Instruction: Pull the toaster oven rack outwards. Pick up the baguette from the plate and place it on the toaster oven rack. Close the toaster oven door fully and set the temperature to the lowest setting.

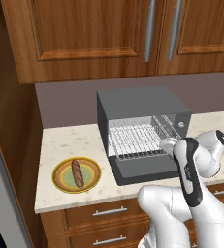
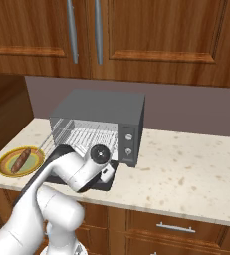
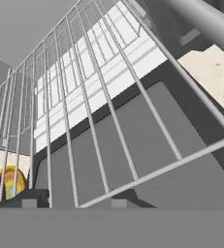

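I pick the toaster oven (image 1: 142, 127) as my landmark, the dark box at the back of the counter (image 2: 196, 169). Its toaster oven door (image 1: 141, 170) lies flat and open in front of it, so I can get at the inside. The toaster oven rack (image 3: 108, 111) sits at the mouth of the oven, over the open door, and my gripper (image 3: 74, 201) is right at the rack's front edge, because pulling the rack out is the first job. In the hand view the two finger tips poke up on either side of the front bar, part way apart, but I cannot tell if they are really squeezing the bar or just sitting next to it (the bar is thin and the tips are mostly hidden low down). The baguette (image 1: 77, 173) lies on the plate (image 1: 60, 181), to the left of the oven on the same counter, well apart from my hand. I think it waits there because the rack must come out before the bread can go on. The knobs (image 2: 129, 144) sit on the right side of the oven's front, for later.
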